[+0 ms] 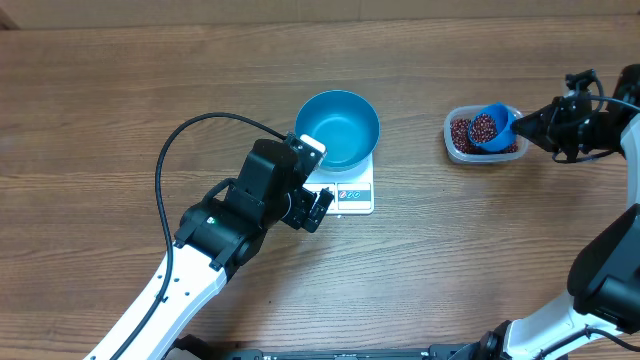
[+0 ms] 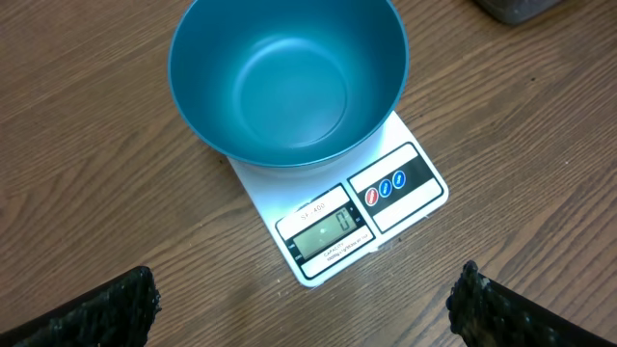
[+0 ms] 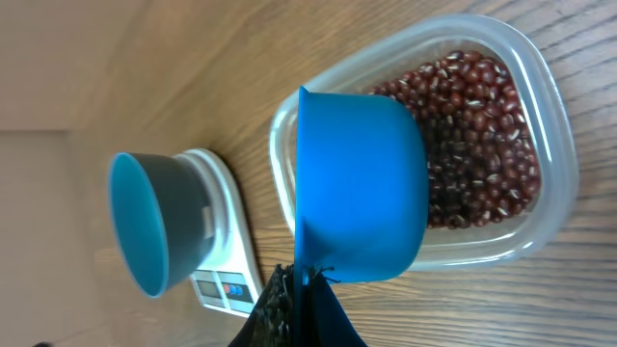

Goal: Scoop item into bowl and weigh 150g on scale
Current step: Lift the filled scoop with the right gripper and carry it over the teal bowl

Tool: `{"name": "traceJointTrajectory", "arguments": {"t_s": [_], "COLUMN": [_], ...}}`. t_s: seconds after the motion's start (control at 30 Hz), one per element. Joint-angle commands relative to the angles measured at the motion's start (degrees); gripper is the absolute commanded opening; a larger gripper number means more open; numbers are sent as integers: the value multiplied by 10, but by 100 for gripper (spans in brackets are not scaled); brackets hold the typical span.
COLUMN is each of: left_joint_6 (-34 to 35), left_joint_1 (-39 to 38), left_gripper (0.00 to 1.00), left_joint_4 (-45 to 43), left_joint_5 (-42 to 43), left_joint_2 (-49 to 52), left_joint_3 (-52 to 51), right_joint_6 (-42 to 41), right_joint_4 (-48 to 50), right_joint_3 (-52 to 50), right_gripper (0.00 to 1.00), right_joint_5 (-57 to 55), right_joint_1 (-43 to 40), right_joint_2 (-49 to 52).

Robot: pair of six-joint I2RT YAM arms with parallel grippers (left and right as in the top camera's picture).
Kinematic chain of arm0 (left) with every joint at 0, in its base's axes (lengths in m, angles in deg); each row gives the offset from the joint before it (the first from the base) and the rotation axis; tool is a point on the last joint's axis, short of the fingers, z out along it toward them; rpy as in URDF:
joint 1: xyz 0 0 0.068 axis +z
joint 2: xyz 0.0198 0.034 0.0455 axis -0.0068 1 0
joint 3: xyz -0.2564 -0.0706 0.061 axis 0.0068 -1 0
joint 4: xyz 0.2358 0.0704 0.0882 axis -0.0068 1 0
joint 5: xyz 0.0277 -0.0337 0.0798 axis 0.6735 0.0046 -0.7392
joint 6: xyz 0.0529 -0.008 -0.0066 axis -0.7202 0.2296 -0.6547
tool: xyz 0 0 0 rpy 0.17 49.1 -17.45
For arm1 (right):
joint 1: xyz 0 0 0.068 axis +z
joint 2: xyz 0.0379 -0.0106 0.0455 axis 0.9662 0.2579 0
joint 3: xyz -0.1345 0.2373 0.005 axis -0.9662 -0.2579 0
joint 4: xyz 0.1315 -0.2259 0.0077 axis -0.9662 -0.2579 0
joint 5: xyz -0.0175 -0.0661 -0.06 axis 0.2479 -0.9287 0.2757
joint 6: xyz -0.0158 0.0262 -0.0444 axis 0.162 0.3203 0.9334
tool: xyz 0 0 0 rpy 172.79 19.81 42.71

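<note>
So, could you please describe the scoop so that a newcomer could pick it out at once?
On the wooden table, look right to the clear tub of red-brown beans. The blue scoop hangs over it, gripped by the right fingers. Unlike the big empty blue bowl on the white scale, it is small and carries beans.

A robot lab bench: cabled left arm (image 1: 230, 225) and right arm (image 1: 610, 275) at a wood-grain table (image 1: 100, 100) with a kitchen scale (image 1: 352, 192).

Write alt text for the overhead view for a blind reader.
An empty blue bowl sits on a white scale, the left claw open near it. The right claw holds a scoop of beans over their clear tub.
</note>
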Motion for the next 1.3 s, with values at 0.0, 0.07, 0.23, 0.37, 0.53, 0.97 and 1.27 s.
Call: {"name": "traceJointTrajectory", "arguments": {"t_s": [0.0,0.07,0.23,0.37,0.53,0.97,1.27], "left_joint_6": [7,7,7,7,7,7,7], "left_joint_1": [3,3,3,3,3,3,3], "left_gripper": [100,100,100,99,100,100,100], "left_joint_4": [-1,-1,-1,-1,-1,-1,-1], "left_joint_5": [9,9,9,9,9,9,9], "left_joint_2": [2,2,2,2,2,2,2], "left_joint_3": [-1,-1,-1,-1,-1,-1,-1], "right_joint_6": [-1,-1,-1,-2,-2,-12,-17], "right_joint_4": [2,3,3,1,-4,-51,-45], "right_joint_3": [6,6,7,7,16,139,184], "right_gripper": [4,4,4,4,4,4,4], "right_joint_5": [68,80,95,105,122,119,37], "right_joint_1": [-15,-21,-27,-25,-15,114,247], "right_joint_2": [1,1,1,1,0,-15,-15]}}
